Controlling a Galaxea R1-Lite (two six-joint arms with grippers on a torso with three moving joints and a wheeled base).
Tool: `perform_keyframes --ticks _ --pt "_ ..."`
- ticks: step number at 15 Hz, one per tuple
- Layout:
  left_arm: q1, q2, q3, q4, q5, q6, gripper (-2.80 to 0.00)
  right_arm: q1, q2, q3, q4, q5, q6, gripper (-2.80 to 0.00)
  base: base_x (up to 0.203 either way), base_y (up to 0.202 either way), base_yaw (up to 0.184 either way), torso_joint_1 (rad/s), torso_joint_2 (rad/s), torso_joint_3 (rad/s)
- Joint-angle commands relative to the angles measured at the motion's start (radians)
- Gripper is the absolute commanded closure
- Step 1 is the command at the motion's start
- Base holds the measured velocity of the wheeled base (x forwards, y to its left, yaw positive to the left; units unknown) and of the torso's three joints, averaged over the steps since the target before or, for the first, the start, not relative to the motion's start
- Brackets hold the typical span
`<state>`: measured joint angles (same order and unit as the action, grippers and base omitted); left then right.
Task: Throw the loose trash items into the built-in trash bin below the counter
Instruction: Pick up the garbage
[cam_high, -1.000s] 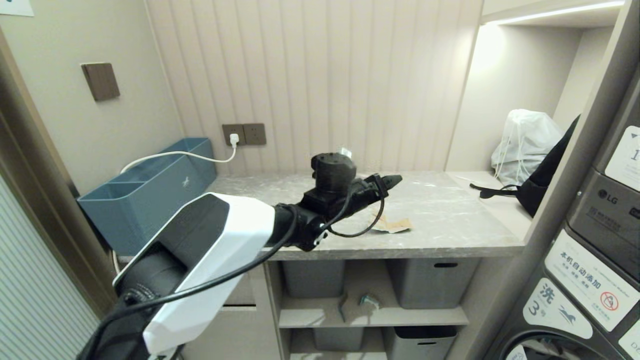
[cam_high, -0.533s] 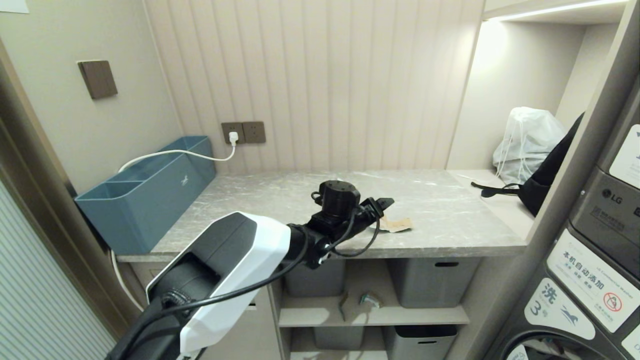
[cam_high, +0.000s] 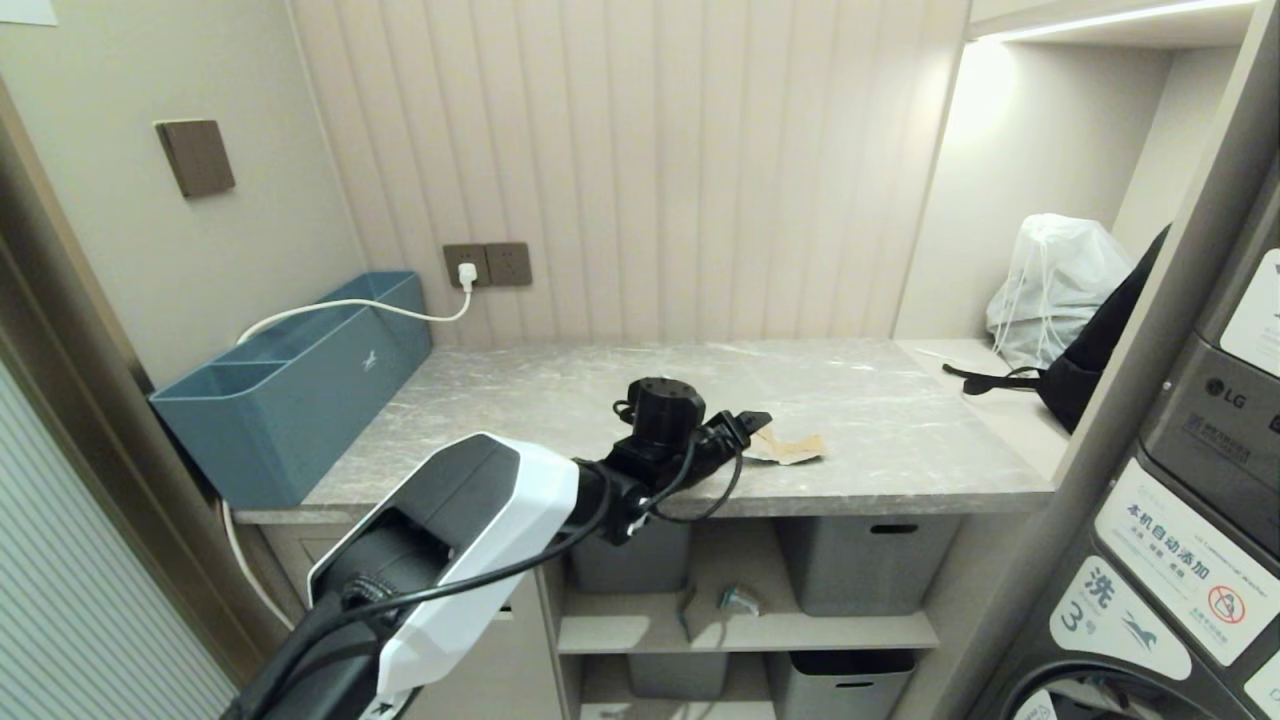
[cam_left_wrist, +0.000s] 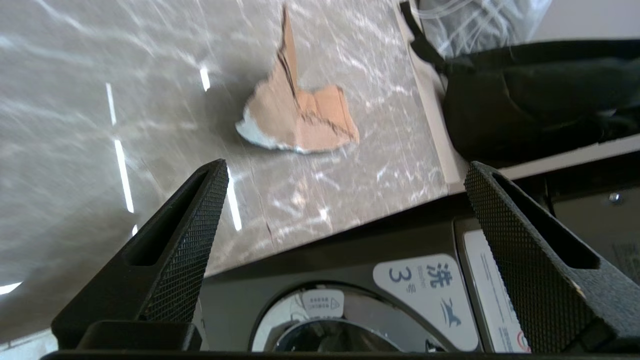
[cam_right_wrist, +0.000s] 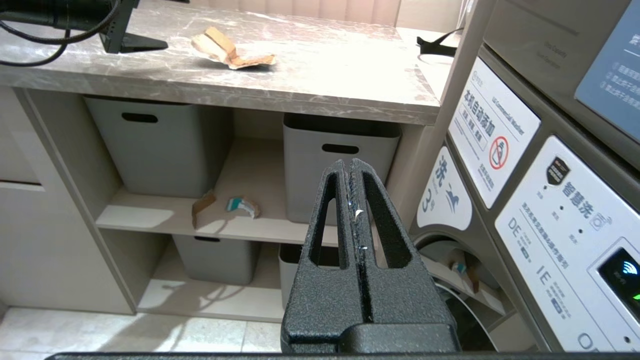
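The left hand (cam_high: 752, 424) is wide open above the grey bench (cam_high: 560, 400), just beside a torn brown paper scrap (cam_high: 790, 448) that lies flat near the front edge. The right hand (cam_right_wrist: 356, 172) is closed tight and holds nothing. On the shelf (cam_right_wrist: 260, 185) under the bench lie another brown scrap (cam_right_wrist: 201, 206) and a small teal wrapper (cam_right_wrist: 242, 206).

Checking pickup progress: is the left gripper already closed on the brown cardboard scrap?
No: the left gripper is open, and the cardboard scrap lies free on the counter ahead.
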<state>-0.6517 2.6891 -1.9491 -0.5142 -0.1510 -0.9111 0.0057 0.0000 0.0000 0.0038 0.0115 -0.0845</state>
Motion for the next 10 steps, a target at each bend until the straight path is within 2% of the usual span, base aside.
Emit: perform_keyframes --ticks 1,4,6,8,10 --pt "0.001 -0.039 0.001 -0.004 0.002 -0.005 -2.80 0.000 0.000 0.000 -0.001 0.005 -0.009 0.00 0.000 0.000 0.000 0.000 0.00 0.000" --pt "0.006 -0.214 0.025 0.005 0.057 -0.001 -2.80 0.000 0.011 -0.041 0.005 -0.004 -0.009 0.00 0.000 0.000 0.000 0.000 0.00 0.000" --pt "0.021 -0.380 0.075 0.021 0.077 0.003 -2.80 0.001 0.132 -0.181 0.015 0.000 0.007 0.00 0.000 0.000 0.000 0.000 0.00 0.000" --pt "0.052 -0.551 0.171 0.037 0.086 0.030 -2.80 0.002 0.378 -0.404 0.020 0.016 0.067 0.00 0.000 0.000 0.000 0.000 0.00 0.000" --pt "0.092 -0.722 0.312 0.044 0.089 0.102 -2.80 0.023 0.724 -0.642 0.023 0.040 0.154 0.00 0.000 0.000 0.000 0.000 0.00 0.000"
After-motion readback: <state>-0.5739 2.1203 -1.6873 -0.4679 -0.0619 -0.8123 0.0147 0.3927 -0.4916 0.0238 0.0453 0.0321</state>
